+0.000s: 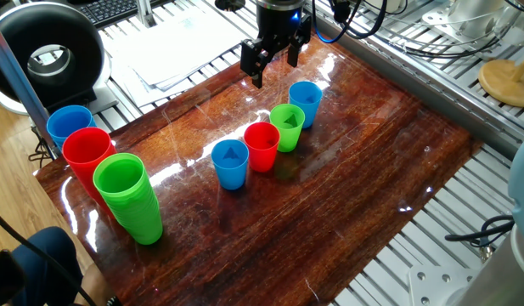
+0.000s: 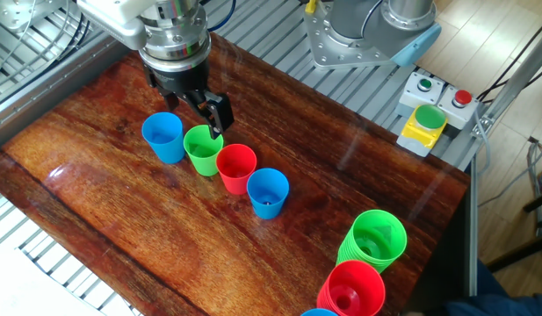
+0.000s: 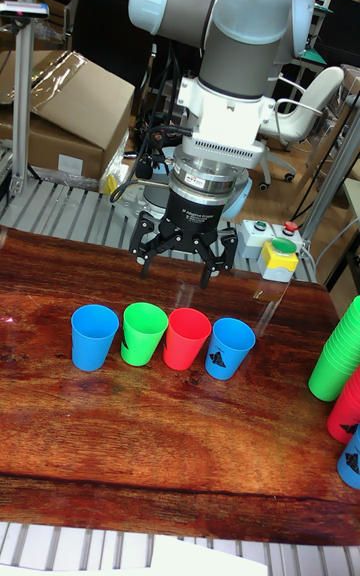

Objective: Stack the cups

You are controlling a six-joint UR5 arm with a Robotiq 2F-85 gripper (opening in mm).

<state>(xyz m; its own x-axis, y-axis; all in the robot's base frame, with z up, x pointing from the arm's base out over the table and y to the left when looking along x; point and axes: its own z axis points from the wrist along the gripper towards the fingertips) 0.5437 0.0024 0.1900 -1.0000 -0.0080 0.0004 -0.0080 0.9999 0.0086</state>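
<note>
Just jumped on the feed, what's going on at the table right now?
The gripper hangs open and empty above the table, close to a row of four small upright cups: a blue cup, green cup, red cup, second blue cup. None is stacked yet.

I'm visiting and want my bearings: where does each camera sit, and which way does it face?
One fixed view: high by the table corner with the big cup stacks, looking down across the small cups; the gripper shows at top.
The other fixed view: high across the table, looking down toward the arm's base; gripper shows too.
Tall fixed view: raised above the table's long edge, facing the arm head-on.
All share the four small cups and the open gripper.
</note>
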